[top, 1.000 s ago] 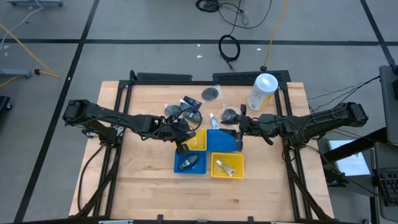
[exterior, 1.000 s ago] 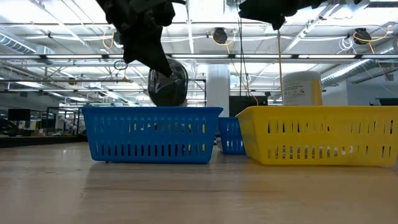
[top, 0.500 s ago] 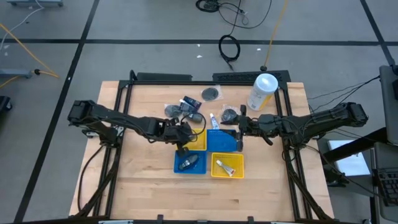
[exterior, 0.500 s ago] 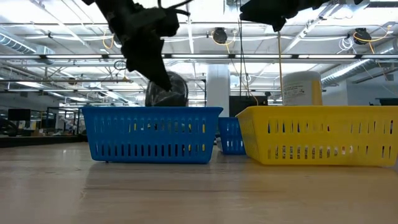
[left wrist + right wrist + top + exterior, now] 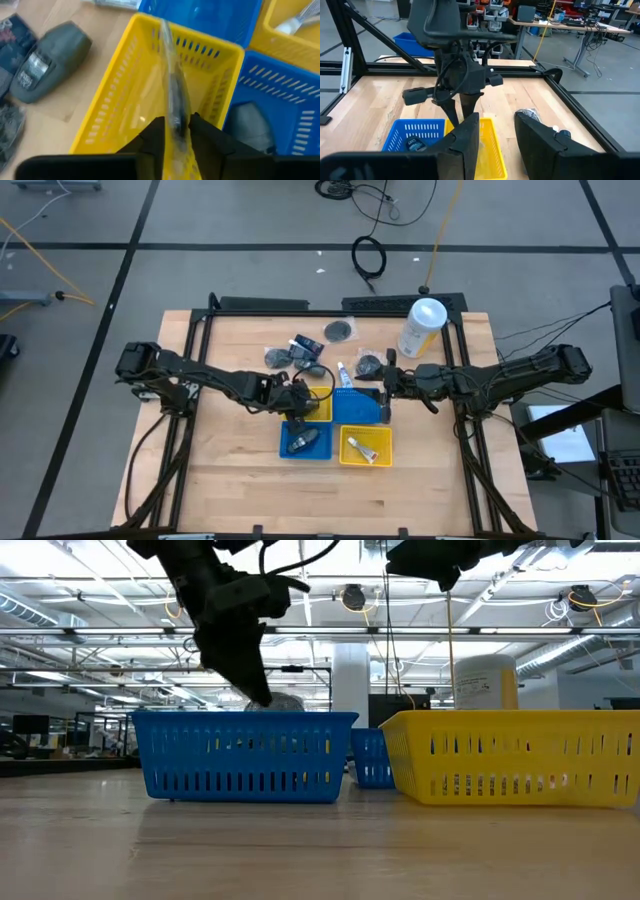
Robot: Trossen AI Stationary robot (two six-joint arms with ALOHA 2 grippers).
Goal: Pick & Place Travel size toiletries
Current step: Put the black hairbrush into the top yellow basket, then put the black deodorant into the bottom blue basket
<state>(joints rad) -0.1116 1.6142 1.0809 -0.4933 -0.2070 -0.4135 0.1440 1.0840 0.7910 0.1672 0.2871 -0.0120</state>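
Toiletries [image 5: 306, 352], loose on wooden desk [image 5: 230, 470] behind four trays, high view; concrete floor around. Low view: workshop hall behind blue tray [image 5: 245, 754]. Left wrist view: left gripper [image 5: 173, 134] jaws release clear-wrapped packet [image 5: 172, 97], contents unclear. Right wrist view: right gripper [image 5: 496, 134] jaws parted, empty.

Left tool [image 5: 172, 131] opening, angled down — right tool [image 5: 495, 132] parted, hovering.

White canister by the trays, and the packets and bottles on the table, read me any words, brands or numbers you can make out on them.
None can be read.
White canister: a dark printed block on its label, too small to read.
Dark grey bottle: a silvery label, blurred.
Dark packet: reddish marks, unreadable.
Blue-marked packet: print too small.
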